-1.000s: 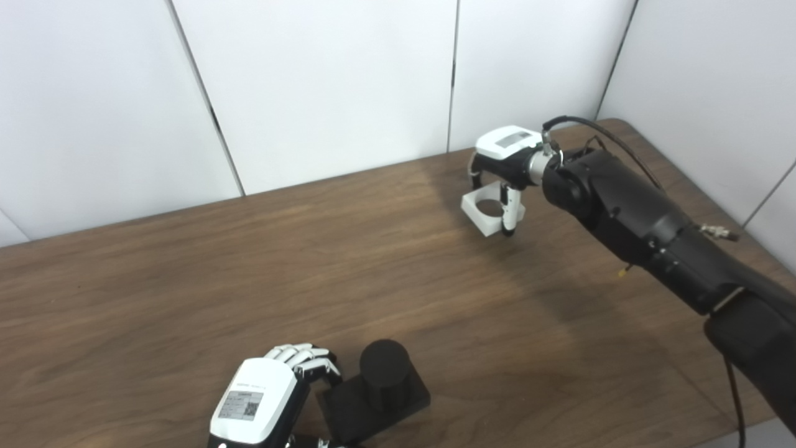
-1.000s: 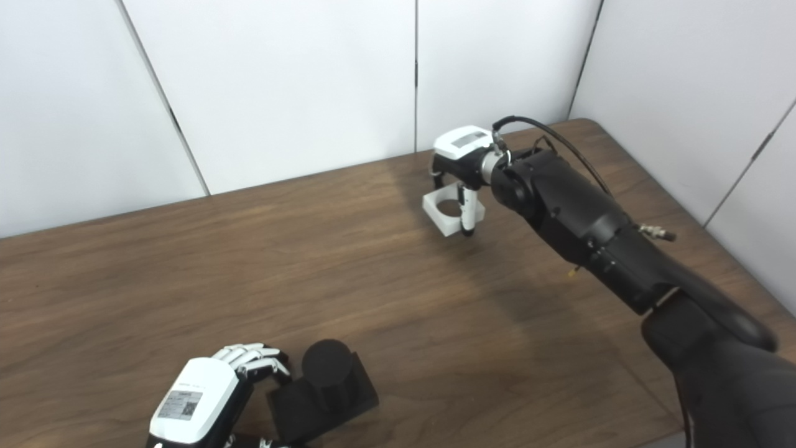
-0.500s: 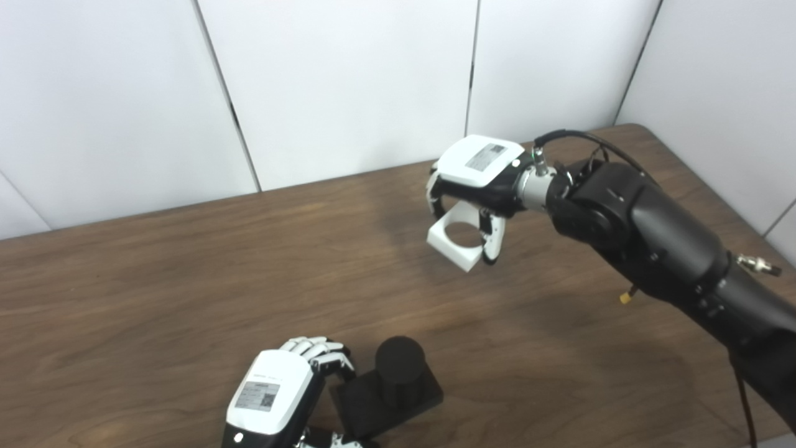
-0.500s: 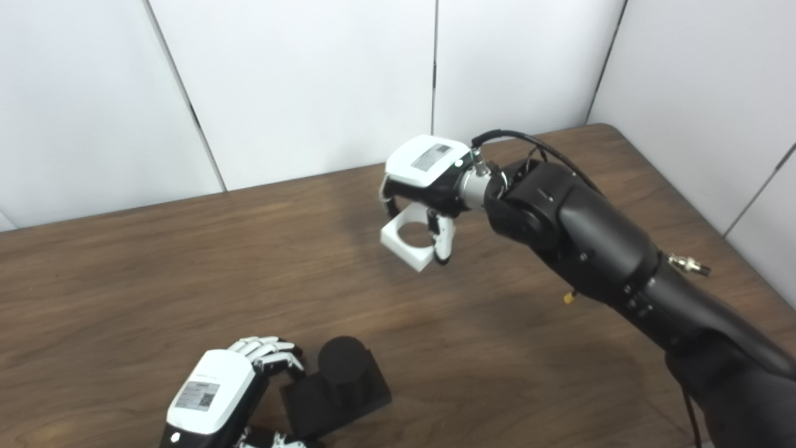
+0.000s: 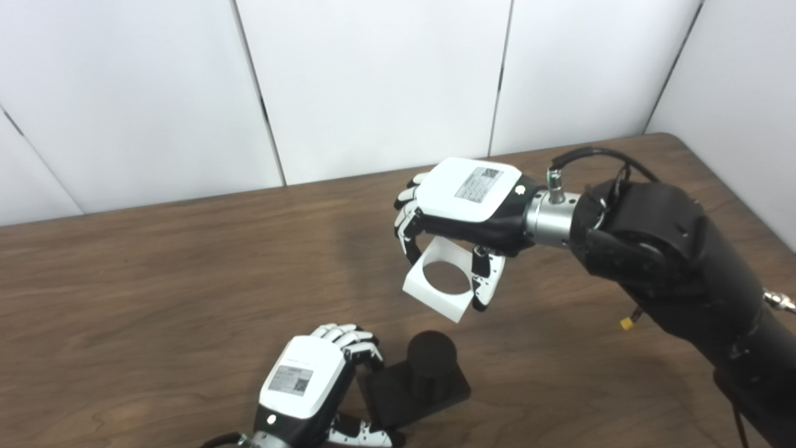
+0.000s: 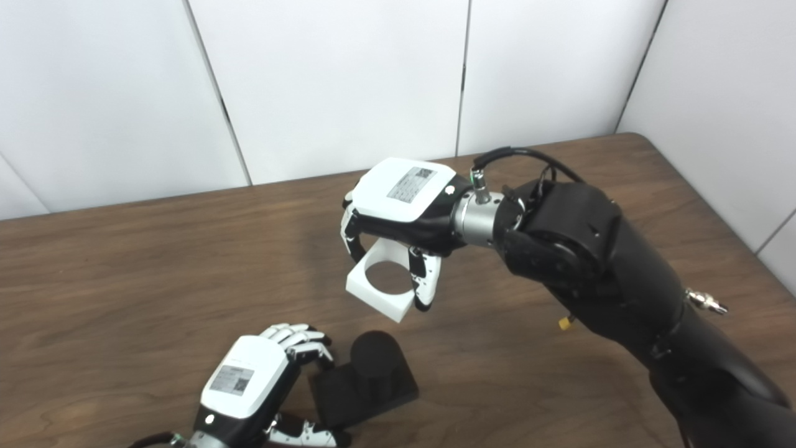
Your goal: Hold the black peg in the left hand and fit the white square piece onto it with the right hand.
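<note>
The black peg (image 5: 430,364), a short round post on a square black base, stands on the brown table (image 5: 155,280) near the front edge. My left hand (image 5: 306,381) is shut on the left side of that base. My right hand (image 5: 463,205) is shut on the white square piece (image 5: 438,283), a flat white block with a round hole through it. It hangs tilted in the air, above and a little behind the peg, apart from it. In the right eye view the piece (image 6: 380,286) sits just above the peg (image 6: 373,361).
White wall panels (image 5: 373,81) stand behind the table. The table's right edge runs close to the right wall. My black right forearm (image 5: 678,274) crosses the table's right half.
My right hand has carried the white piece from the far right of the table toward me and to the left, ending above the peg. The camera view has shifted too. My left hand stays on the base.
</note>
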